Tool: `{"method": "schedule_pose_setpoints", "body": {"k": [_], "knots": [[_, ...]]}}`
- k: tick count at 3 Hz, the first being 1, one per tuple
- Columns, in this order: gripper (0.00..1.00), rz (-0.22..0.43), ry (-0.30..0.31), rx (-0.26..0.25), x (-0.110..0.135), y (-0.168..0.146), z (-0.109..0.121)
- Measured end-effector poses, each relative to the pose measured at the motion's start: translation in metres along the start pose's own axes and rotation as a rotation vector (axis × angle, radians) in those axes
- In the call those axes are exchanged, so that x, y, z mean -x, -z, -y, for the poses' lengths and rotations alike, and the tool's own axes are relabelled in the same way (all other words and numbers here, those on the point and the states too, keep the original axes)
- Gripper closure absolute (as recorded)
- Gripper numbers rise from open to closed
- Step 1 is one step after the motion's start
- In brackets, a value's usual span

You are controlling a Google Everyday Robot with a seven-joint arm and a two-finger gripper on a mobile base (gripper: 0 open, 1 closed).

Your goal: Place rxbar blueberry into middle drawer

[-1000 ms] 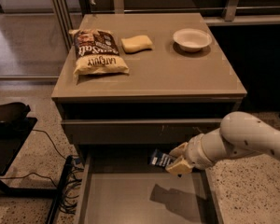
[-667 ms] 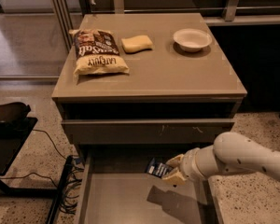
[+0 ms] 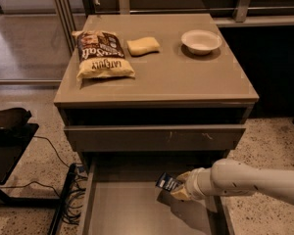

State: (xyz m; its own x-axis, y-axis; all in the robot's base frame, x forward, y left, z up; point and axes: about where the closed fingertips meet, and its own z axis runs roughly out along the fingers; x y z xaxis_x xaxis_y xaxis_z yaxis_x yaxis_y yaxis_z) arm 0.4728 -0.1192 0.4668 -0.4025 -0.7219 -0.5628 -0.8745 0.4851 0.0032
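Nearest the camera, the middle drawer (image 3: pixel 122 212) stood pulled out, its flat floor bare on the left; the white arm (image 3: pixel 250 180) reached in from the right, and its gripper (image 3: pixel 175 187) hung over the right-centre of the drawer, closed on the rxbar blueberry (image 3: pixel 165 181); the dark bar stuck out to the left of the fingers, tilted, and seemed to be just above the floor rather than lying on it, its shadow falling close beneath. Over the last second the gripper had sunk lower and drifted a little leftward, carrying the bar from the level of the drawer's mouth down between its side walls; that suggested the carry was nearly over and only the release was left. Behind, the upper drawer front (image 3: pixel 154 137) with pale scuffs was closed; farther back, on the cabinet top (image 3: pixel 196 82), lay the chip bag (image 3: pixel 102 53), the yellow sponge (image 3: pixel 143 46) and a white bowl (image 3: pixel 201 40), all untouched.
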Motion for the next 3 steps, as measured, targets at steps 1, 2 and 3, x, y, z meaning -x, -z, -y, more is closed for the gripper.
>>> {"method": "schedule_pose_setpoints", "body": {"k": [1, 2, 3], "knots": [[1.00, 0.000, 0.000, 0.001, 0.000, 0.000, 0.000], [1.00, 0.008, -0.028, 0.009, -0.007, -0.008, 0.006], [1.00, 0.009, -0.063, 0.016, -0.017, -0.020, 0.012]]}}
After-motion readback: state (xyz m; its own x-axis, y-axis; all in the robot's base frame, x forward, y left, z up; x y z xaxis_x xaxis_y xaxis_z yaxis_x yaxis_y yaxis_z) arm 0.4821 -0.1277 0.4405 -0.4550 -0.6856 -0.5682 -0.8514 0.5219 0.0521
